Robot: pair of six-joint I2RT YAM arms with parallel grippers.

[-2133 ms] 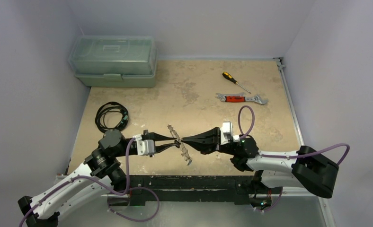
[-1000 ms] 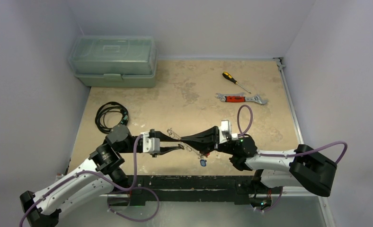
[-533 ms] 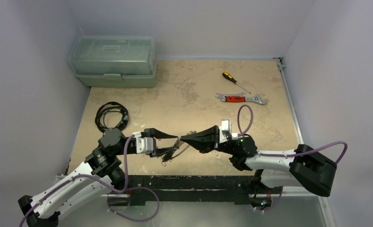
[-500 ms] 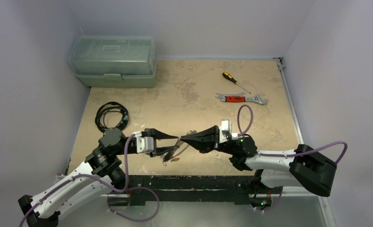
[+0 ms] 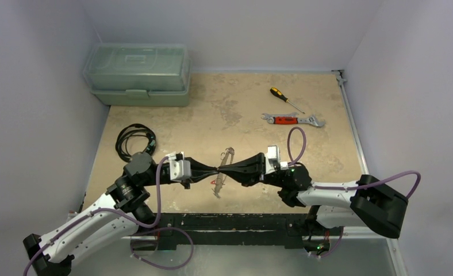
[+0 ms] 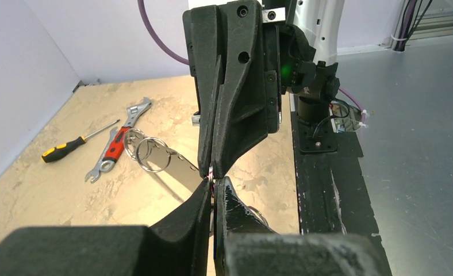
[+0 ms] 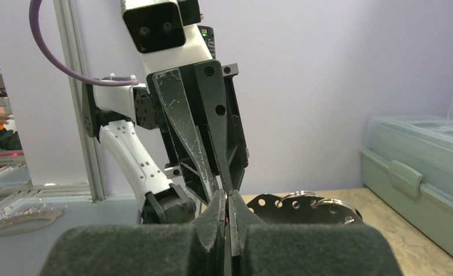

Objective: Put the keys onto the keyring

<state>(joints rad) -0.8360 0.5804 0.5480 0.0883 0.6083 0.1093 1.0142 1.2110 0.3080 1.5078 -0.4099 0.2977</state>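
Observation:
The keyring [image 5: 226,158] is a thin silvery plate with holes and small split rings, held edge-on above the table near its front. My left gripper [image 5: 215,171] and right gripper [image 5: 221,171] meet tip to tip on it, both shut. In the left wrist view the keyring [image 6: 158,156] sticks out left of my shut left gripper [image 6: 213,192], with the right fingers [image 6: 235,115] clamped just above. In the right wrist view it [image 7: 304,210] shows behind my shut right gripper [image 7: 227,201]. The keys are mostly hidden; only a red and blue sliver shows between the left fingertips.
A red-handled wrench [image 5: 293,119] and a yellow-and-black screwdriver [image 5: 285,99] lie at the back right. A green toolbox [image 5: 138,73] stands at the back left. A coiled black cable [image 5: 135,141] lies behind the left arm. The table's front edge [image 5: 235,221] is just below the grippers.
The left gripper has closed to meet the right gripper's tips. The keyring has swung from lying low by the left fingers to standing edge-on between both grippers.

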